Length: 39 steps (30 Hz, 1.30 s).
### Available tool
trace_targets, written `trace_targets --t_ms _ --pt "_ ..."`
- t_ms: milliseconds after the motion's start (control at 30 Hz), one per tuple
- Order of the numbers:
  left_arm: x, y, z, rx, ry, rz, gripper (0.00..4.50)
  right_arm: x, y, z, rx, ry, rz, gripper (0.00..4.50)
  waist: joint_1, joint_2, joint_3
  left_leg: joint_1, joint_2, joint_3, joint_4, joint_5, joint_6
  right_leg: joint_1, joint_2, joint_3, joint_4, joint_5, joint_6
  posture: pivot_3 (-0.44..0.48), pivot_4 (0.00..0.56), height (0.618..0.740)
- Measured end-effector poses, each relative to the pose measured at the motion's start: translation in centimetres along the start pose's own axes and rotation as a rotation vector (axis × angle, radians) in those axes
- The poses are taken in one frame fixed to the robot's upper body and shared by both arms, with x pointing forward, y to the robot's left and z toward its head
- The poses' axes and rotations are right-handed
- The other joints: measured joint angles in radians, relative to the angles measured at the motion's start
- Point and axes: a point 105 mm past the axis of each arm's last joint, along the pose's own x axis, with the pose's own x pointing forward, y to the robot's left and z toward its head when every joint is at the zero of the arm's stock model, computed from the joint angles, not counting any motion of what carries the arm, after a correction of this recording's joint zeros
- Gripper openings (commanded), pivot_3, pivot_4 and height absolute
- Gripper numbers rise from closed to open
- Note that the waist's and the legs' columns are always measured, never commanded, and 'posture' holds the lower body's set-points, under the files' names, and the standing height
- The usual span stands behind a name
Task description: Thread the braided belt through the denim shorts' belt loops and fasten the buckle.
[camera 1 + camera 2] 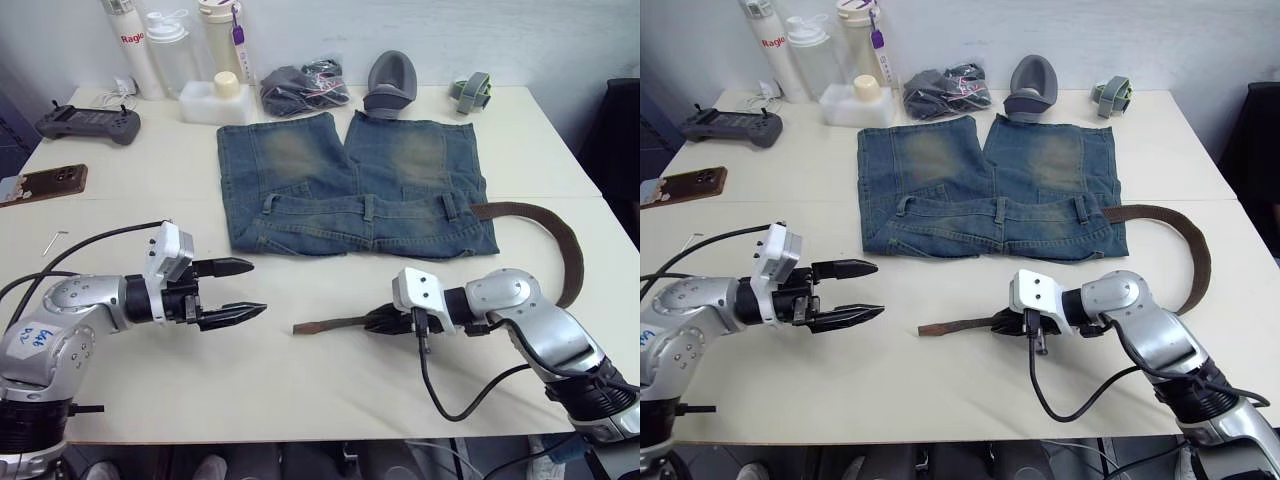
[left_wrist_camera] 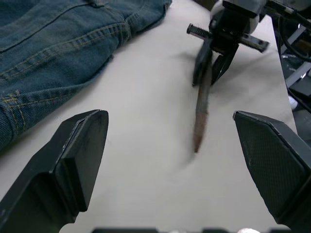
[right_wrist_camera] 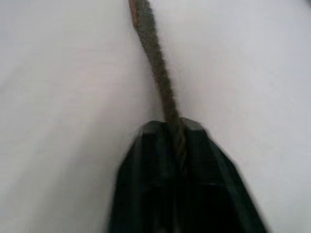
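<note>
Right wrist view, woven braided belt pinched

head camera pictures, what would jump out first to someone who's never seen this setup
The blue faded denim shorts lie flat mid-table, waistband toward the robot. A long dark-brown braided belt emerges from the waistband at the robot's right and curves round to the front, where the right gripper is shut on it near its free end. The left gripper hovers open in front of the shorts, pointing toward that end.
</note>
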Motion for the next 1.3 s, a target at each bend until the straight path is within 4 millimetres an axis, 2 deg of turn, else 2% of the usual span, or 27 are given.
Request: trace_targets --t_ms 100,200,267,333,433,500,667,700,800,967,1000,1067,1100,1200,1233,1300 --pt "0.9 -0.8 -0.5 -0.11 -0.09 -0.036 4.5 -0.7 -0.1 0.8 0.082 -0.071 0.01 0.04 0.001 0.0 0.0 0.0 0.0 0.0 0.001 0.0 0.0 0.0 0.0 0.0 0.001 0.0 0.0 0.0 0.15 0.656" --pt "2.1 -2.3 -0.3 -0.205 -0.174 -0.114 4.5 -2.7 -1.2 3.2 0.158 -0.187 -0.017 0.04 0.001 0.0 0.0 -0.001 0.0 0.0 0.002 0.0 0.0 0.0 -0.001 0.0 0.002 0.0 0.0 0.0 0.15 0.656" --pt "2.7 -2.7 0.1 -0.227 -0.21 -0.136 4.5 -3.9 -1.5 4.8 0.182 -0.255 -0.023 0.04 0.001 0.0 0.0 -0.001 0.0 -0.001 0.002 0.0 0.0 0.0 0.0 -0.001 0.002 0.0 0.0 0.0 0.15 0.656" --pt "4.3 -2.6 1.3 -0.235 -0.289 -0.163 4.5 -4.8 -1.8 5.7 0.238 -0.305 -0.033 0.04 0.007 0.0 0.0 -0.001 0.0 -0.001 0.004 0.0 0.001 0.0 0.0 -0.001 0.003 0.0 0.001 0.0 0.15 0.656" --pt "7.5 -2.5 2.9 -0.267 -0.397 -0.207 4.5 -5.2 -1.7 6.3 0.288 -0.34 -0.03 0.04 0.023 0.0 -0.001 -0.004 0.0 -0.001 0.012 -0.005 0.005 0.0 -0.001 -0.002 0.006 -0.002 0.004 0.0 0.15 0.656" --pt "8.9 -2.5 3.4 -0.29 -0.427 -0.22 4.5 -5.2 -1.3 6.5 0.308 -0.349 -0.019 0.04 0.021 0.002 -0.002 -0.008 0.0 -0.001 0.018 -0.009 0.008 -0.003 0.0 -0.001 0.009 -0.004 0.004 0.0 0.15 0.656" --pt "10.1 -2.4 3.6 -0.311 -0.442 -0.239 4.5 -5.5 -0.9 6.9 0.327 -0.366 -0.025 0.04 0.022 0.002 -0.003 -0.013 -0.001 -0.001 0.021 -0.009 0.008 -0.006 -0.001 -0.001 0.012 -0.004 0.004 0.0 0.15 0.656" --pt "10.2 -2.3 3.6 -0.317 -0.441 -0.242 3.96 -5.5 -0.8 7.0 0.324 -0.368 -0.027 0.0 0.022 0.002 -0.003 -0.013 -0.001 -0.001 0.021 -0.009 0.008 -0.006 -0.001 -0.001 0.012 -0.004 0.004 0.0 0.15 0.656" --pt "10.1 -2.3 3.9 -0.317 -0.444 -0.266 2.79 -5.7 -1.0 6.9 0.333 -0.37 -0.057 0.0 0.023 0.002 -0.003 -0.013 -0.001 -0.001 0.021 -0.009 0.008 -0.007 -0.001 -0.001 0.012 -0.004 0.004 0.0 0.15 0.656" --pt "9.5 -2.3 4.2 -0.346 -0.431 -0.347 0.31 -6.1 -1.5 6.8 0.334 -0.373 -0.11 0.0 0.024 0.003 -0.003 -0.013 -0.001 -0.001 0.021 -0.009 0.008 -0.007 -0.001 -0.001 0.013 -0.004 0.004 0.0 0.15 0.656" --pt "9.5 -2.3 4.3 -0.348 -0.426 -0.359 0.02 -6.1 -1.5 6.8 0.334 -0.374 -0.113 0.0 0.025 0.003 -0.003 -0.013 -0.001 -0.001 0.021 -0.009 0.008 -0.007 -0.001 -0.001 0.012 -0.004 0.004 0.0 0.15 0.656" --pt "9.8 -2.1 4.8 -0.351 -0.415 -0.395 0.0 -6.4 -1.6 6.9 0.336 -0.383 -0.138 0.91 0.026 0.003 -0.003 -0.014 -0.001 -0.001 0.022 -0.009 0.008 -0.007 -0.001 -0.001 0.012 -0.004 0.005 0.0 0.15 0.656" --pt "10.0 -2.0 5.4 -0.342 -0.418 -0.418 0.0 -6.6 -1.7 6.8 0.34 -0.386 -0.167 1.15 0.026 0.003 -0.003 -0.014 -0.001 -0.001 0.022 -0.009 0.008 -0.007 -0.001 -0.002 0.012 -0.005 0.005 0.0 0.15 0.656" --pt "10.5 -1.8 7.3 -0.306 -0.425 -0.475 0.0 -7.6 -1.7 6.2 0.365 -0.384 -0.221 2.69 0.028 0.003 -0.003 -0.015 -0.002 -0.001 0.023 -0.009 0.008 -0.007 -0.002 -0.002 0.012 -0.005 0.006 0.0 0.15 0.656" --pt "10.7 -1.8 7.8 -0.298 -0.429 -0.488 0.0 -8.0 -1.7 6.0 0.371 -0.377 -0.244 3.07 0.028 0.003 -0.003 -0.015 -0.002 -0.001 0.023 -0.009 0.008 -0.007 -0.002 -0.002 0.012 -0.005 0.006 0.0 0.15 0.656" --pt "11.3 -1.7 8.8 -0.291 -0.443 -0.508 0.0 -9.7 -2.1 5.8 0.386 -0.397 -0.333 4.16 0.029 0.003 -0.003 -0.016 -0.002 -0.001 0.023 -0.009 0.008 -0.007 -0.003 -0.002 0.012 -0.006 0.007 0.0 0.15 0.656"
